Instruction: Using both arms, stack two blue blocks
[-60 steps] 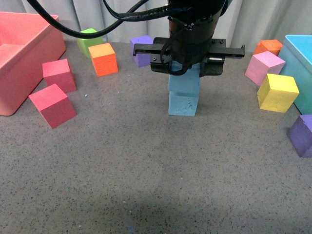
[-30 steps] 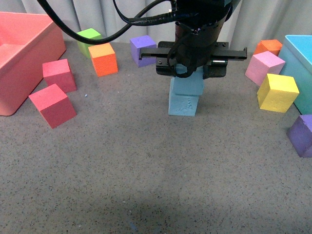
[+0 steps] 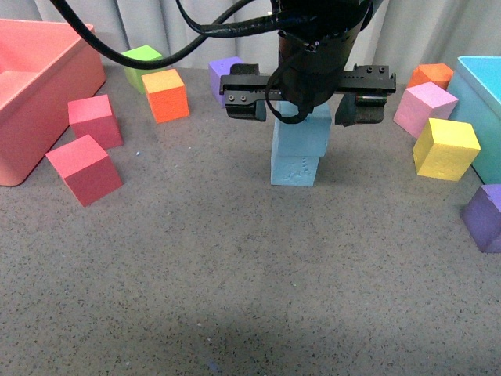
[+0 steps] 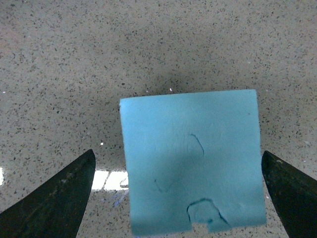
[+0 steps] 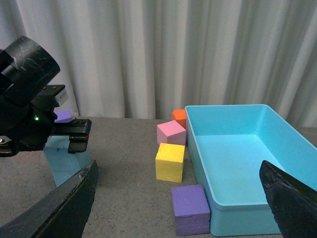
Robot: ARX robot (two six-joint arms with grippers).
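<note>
The two blue blocks are sitting one on the other near the middle of the grey worktop (image 3: 235,274): the lower blue block (image 3: 294,170), with a faint embossed mark on its front face, is resting on the worktop, and the upper blue block (image 3: 302,133) is lying on top of it, slightly offset. The left tool (image 3: 304,100) is hanging directly over the stack with its jaws spread wide, each finger standing clear of the upper block's sides; in the left wrist view the two dark fingertips (image 4: 59,198) are showing at either edge with open worktop between them and the block's top face, which carries a notch at one edge. The right tool (image 5: 178,208) is sitting well off to the right, its jaws also spread wide and holding nothing, looking across at the stack and at a large teal bin (image 5: 247,163). Beside that bin a yellow cube (image 3: 445,148), a pink cube (image 3: 423,108), an orange cube (image 3: 430,76) and a purple cube (image 3: 487,216) are lying. To the left, two red cubes (image 3: 84,168), another orange cube (image 3: 165,95), a green cube (image 3: 142,63) and a pink bin (image 3: 39,94) are sitting.
</note>
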